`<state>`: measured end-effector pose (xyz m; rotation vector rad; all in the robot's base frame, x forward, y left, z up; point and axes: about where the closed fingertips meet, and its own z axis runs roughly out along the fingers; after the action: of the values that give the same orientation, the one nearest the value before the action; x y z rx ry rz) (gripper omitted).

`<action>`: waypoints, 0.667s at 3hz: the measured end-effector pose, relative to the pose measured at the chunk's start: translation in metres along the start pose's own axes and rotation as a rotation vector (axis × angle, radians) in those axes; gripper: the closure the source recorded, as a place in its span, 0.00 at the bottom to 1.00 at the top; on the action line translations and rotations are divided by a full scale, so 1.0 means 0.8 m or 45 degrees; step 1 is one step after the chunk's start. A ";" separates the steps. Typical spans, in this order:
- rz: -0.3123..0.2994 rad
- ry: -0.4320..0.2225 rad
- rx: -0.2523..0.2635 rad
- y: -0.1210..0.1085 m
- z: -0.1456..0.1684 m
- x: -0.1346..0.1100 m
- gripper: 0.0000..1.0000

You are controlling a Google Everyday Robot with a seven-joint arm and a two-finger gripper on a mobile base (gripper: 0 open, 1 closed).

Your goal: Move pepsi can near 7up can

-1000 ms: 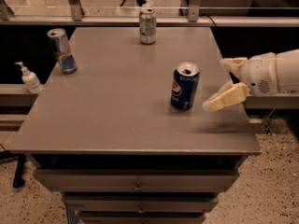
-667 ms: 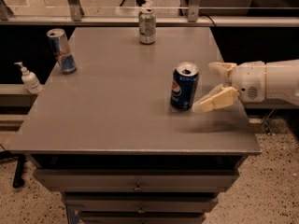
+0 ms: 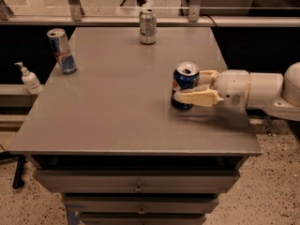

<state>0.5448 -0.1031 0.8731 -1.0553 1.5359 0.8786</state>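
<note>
Camera view, only one available:

- Grey table (image 3: 117,107) is filling most of the frame, with drawers (image 3: 93,179) showing under its front edge.
- pepsi can (image 3: 183,82) is standing upright on the table's right half, a bit nearer the centre than the right edge and roughly mid-depth. Its silver top is facing up and the logo is showing on the left front.
- gripper (image 3: 190,86) is reaching in from the right at can height and straddling the pepsi can. The white arm (image 3: 248,89) is lying roughly level over the table's right edge.
- Cream fingers (image 3: 199,97) are spread, but the tool is closing, not clenched. The near one is crossing in front of the can's lower body, and the far one is sitting behind the can's right side, partly hidden.
- Can't tell whether either finger is touching the can. The can is sitting flat, not lifted or tilted.
- 7up can (image 3: 148,26) is standing upright at the table's back edge, about centre, well apart from the pepsi can.
- Slim blue-and-silver can (image 3: 62,50) is standing upright near the back-left corner, well apart from both other cans.
- White pump bottle (image 3: 30,78) is sitting off the table, on a lower ledge just beside the left edge.
- Metal rail (image 3: 112,19) is running along behind the table.
</note>
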 end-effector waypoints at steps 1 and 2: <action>-0.027 -0.052 -0.003 -0.005 0.008 -0.005 0.64; -0.090 -0.069 0.051 -0.032 0.005 -0.020 0.89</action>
<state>0.5715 -0.1054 0.8877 -1.0425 1.4571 0.8184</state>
